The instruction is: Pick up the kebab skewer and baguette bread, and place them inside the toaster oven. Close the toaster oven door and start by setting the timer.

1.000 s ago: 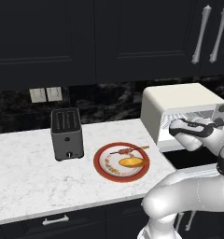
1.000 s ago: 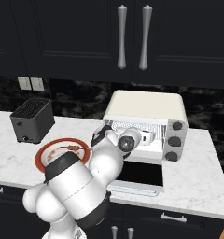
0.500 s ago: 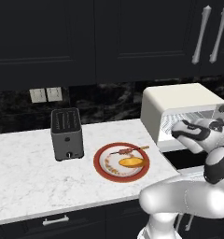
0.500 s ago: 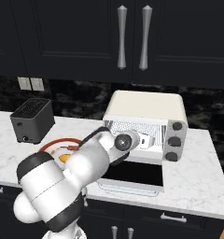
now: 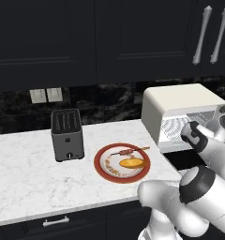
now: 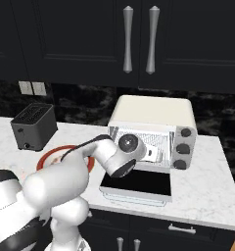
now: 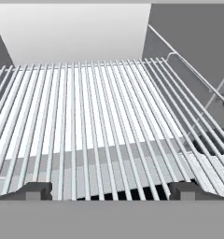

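The cream toaster oven [image 6: 156, 115] stands on the right of the counter, and the toaster oven door [image 6: 136, 182] lies folded down and open. My gripper [image 6: 154, 154] is at the oven's mouth. In the hand view it is open [image 7: 110, 191] over the wire rack [image 7: 100, 121], with nothing between its fingertips [image 7: 37, 190]. Left of the oven sits a red-rimmed plate [image 5: 105, 171]. On that plate lie the kebab skewer [image 5: 128, 151] and, in front of it, the golden baguette bread [image 5: 132, 162]. My arm hides much of the plate in the right base view.
A dark grey slot toaster [image 5: 66, 133] stands left of the plate. Three grey knobs [image 6: 183, 147] run down the oven's right face. Dark cabinets with silver handles [image 6: 139, 39] hang above. The counter's front edge runs close below the open door.
The arm's elbow and big links have swung lower and to the left in the right base view. The hand stays at the oven's mouth. Plate, skewer and loaf have not moved.
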You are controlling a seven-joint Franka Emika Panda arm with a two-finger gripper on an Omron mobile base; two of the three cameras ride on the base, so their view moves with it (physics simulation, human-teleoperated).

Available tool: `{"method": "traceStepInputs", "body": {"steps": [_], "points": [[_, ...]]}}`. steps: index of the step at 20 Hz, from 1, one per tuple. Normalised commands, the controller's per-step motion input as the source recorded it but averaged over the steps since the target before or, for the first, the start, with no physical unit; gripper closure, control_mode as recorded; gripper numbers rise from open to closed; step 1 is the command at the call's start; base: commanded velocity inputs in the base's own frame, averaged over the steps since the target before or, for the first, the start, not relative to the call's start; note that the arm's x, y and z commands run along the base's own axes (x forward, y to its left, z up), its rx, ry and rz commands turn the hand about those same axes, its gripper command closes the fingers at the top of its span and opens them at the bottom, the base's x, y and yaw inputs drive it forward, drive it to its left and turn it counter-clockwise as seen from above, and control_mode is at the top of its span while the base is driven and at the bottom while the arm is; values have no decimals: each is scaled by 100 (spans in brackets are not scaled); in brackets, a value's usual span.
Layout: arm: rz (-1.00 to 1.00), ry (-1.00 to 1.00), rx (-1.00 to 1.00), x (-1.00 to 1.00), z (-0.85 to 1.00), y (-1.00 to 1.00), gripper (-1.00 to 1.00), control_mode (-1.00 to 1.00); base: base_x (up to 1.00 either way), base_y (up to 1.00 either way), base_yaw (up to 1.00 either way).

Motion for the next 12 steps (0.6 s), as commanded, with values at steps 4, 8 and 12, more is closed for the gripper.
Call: {"method": "traceStepInputs", "body": {"steps": [4,8,12], "points": [[10,30,0,-94,-80,0,-100,-100,0,0,0],[11,32,0,-94,-81,0,-100,-100,0,0,0],[13,33,0,-91,-78,0,-100,-100,0,0,0]]}}
